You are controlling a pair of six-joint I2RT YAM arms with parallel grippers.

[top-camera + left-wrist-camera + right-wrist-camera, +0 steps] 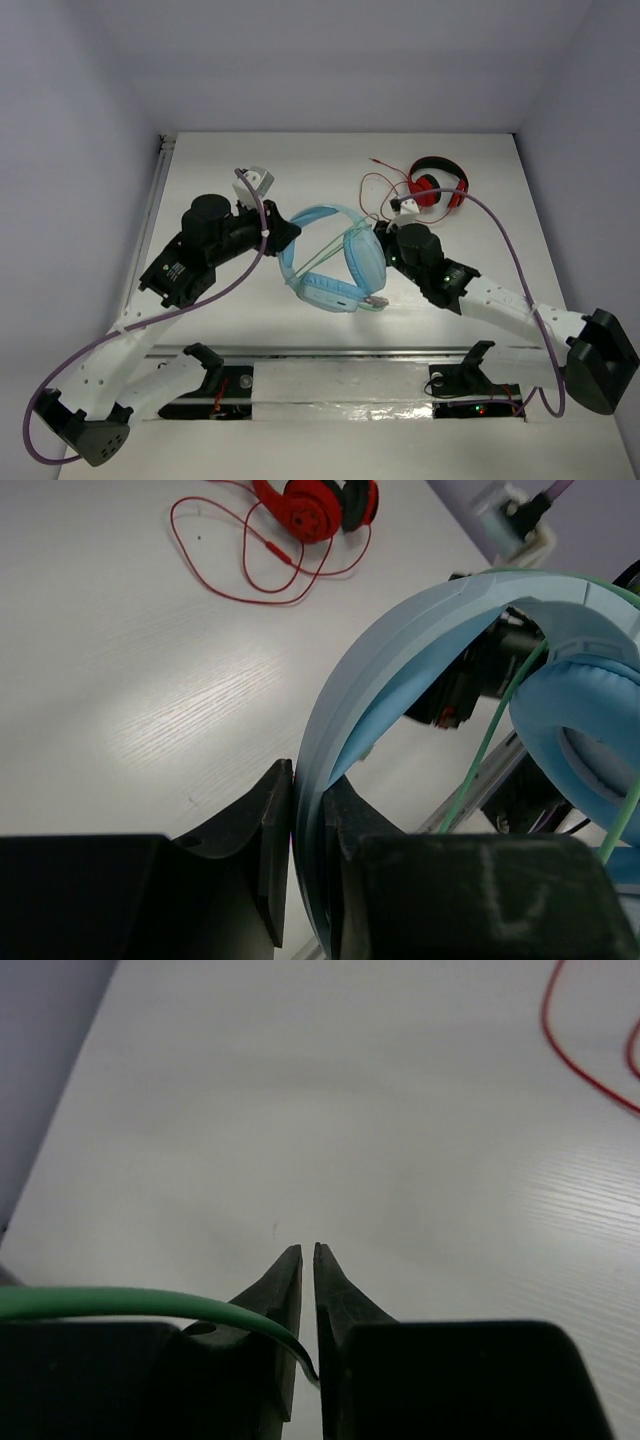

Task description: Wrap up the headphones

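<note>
**Wrapping in progress, three views.** The left end effector is carrying the headphones [365,262] above the tabletop, and they are hanging between the two end effectors, with the band toward the left one and the padded cups just beside the right one. A smaller red headset [437,185] is lying beyond the right end effector, apart from it and taking no part.

The left end effector [306,785] is clamping the edge of the blue headband between its fingers. The right end effector [308,1252] is pinching the thin green cable [120,1302], which is entering from its left and dipping down between the finger bases.

Green strands are crossing the span from band to cups, so winding is judged to be under way but unfinished. Slack is still waiting to be laid and its end secured.

The number of turns cannot be counted. The cable's free end is not clearly showing. The right wrist view is missing the cups entirely, and the left wrist view is cropping them.
</note>
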